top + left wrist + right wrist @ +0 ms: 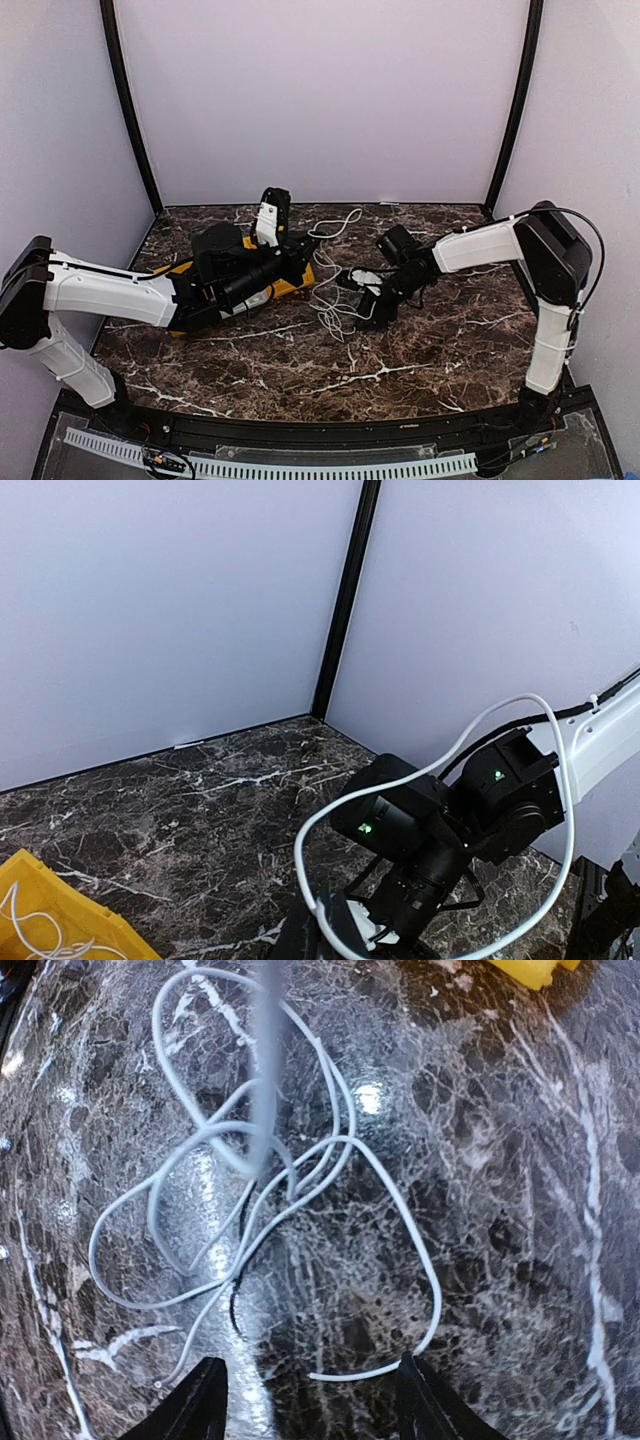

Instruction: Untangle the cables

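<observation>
Closest to the top camera, a white slotted strip (300,465) is seen along the near edge of the dark marble table (250,360), on the near side of the yellow bin (288,290). Left of the bin, the left arm (100,290) is stretched low across the table, and the bin is largely covered by its black wrist. Above the bin's far edge the left gripper (275,200) is raised. Its jaws are pressed together, and a white cable (530,697) appears to be pinched there, carried up in a wide loop close before the left wrist camera. Inside the bin a thin white strand (30,930) is seen lying.

Just right of the bin, the other cables (270,1190) are spread on the marble in loose overlapping loops: pale grey and white cords, with a short thin black piece among them. One blurred strand (265,1060) is seen rising out of the heap toward the right wrist camera. Further right of the bin, the right gripper (315,1405) is held above the heap, its fingers (205,1405) spread wide with nothing clasped. Only the end of one pale loop is seen on the marble between them. Well right of the bin, the right arm (480,245) is bent back toward its base.
</observation>
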### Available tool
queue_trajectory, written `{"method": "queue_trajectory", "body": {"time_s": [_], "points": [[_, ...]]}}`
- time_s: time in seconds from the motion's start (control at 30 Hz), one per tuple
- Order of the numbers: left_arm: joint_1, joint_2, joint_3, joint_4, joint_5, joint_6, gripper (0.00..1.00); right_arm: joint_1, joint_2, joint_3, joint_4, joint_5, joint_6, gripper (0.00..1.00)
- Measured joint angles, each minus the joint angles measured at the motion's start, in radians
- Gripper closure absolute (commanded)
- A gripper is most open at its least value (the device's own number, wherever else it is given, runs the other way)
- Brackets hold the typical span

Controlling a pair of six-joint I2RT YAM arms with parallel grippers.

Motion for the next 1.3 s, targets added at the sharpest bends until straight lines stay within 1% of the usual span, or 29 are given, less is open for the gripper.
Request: {"method": "queue_trajectory", "body": {"time_s": [0.03,0.1,0.17,0.3,0.33,0.37,0.4,0.43,0.47,0.63,0.77,0.87,0.97,1.1,1.2,1.3], "points": [[0.000,-0.009,-0.005,0.000,-0.003,-0.001,1.00,0.001,0.004,0.007,0.006,0.008,0.004,0.56],[0.000,-0.027,-0.017,0.002,-0.010,-0.004,1.00,0.001,0.022,0.029,0.019,0.028,0.021,0.62],[0.000,-0.037,-0.030,0.005,-0.018,-0.009,1.00,0.002,0.057,0.062,0.025,0.042,0.035,0.63],[0.000,-0.045,-0.052,0.008,-0.026,-0.016,1.00,0.003,0.097,0.111,0.048,0.053,0.049,0.60],[0.000,-0.045,-0.056,0.008,-0.027,-0.017,1.00,0.004,0.103,0.116,0.054,0.055,0.052,0.61],[0.000,-0.045,-0.061,0.008,-0.027,-0.017,1.00,0.005,0.107,0.121,0.056,0.056,0.053,0.64],[0.000,-0.047,-0.067,0.008,-0.029,-0.017,1.00,0.006,0.113,0.128,0.058,0.057,0.053,0.82],[0.000,-0.048,-0.072,0.008,-0.030,-0.017,1.00,0.009,0.119,0.135,0.061,0.060,0.054,0.96],[0.000,-0.051,-0.077,0.007,-0.031,-0.017,1.00,0.013,0.127,0.145,0.066,0.066,0.052,1.00],[0.000,-0.078,-0.082,0.003,-0.040,-0.011,1.00,0.028,0.152,0.177,0.073,0.106,0.072,1.00],[0.000,-0.134,-0.048,-0.057,-0.045,0.036,1.00,0.020,0.137,0.160,0.080,0.132,0.090,1.00],[0.000,-0.178,0.058,-0.147,-0.050,0.096,1.00,-0.017,0.112,0.129,0.076,0.151,0.098,1.00],[0.000,-0.226,0.220,-0.259,-0.063,0.175,1.00,-0.100,0.089,0.104,0.063,0.164,0.100,1.00],[0.000,-0.293,0.430,-0.362,-0.088,0.272,1.00,-0.226,0.069,0.086,0.052,0.188,0.103,1.00],[0.000,-0.340,0.539,-0.412,-0.109,0.333,1.00,-0.301,0.053,0.071,0.044,0.212,0.118,1.00],[0.000,-0.372,0.595,-0.439,-0.134,0.382,1.00,-0.353,0.048,0.069,0.037,0.232,0.128,1.00]]}}
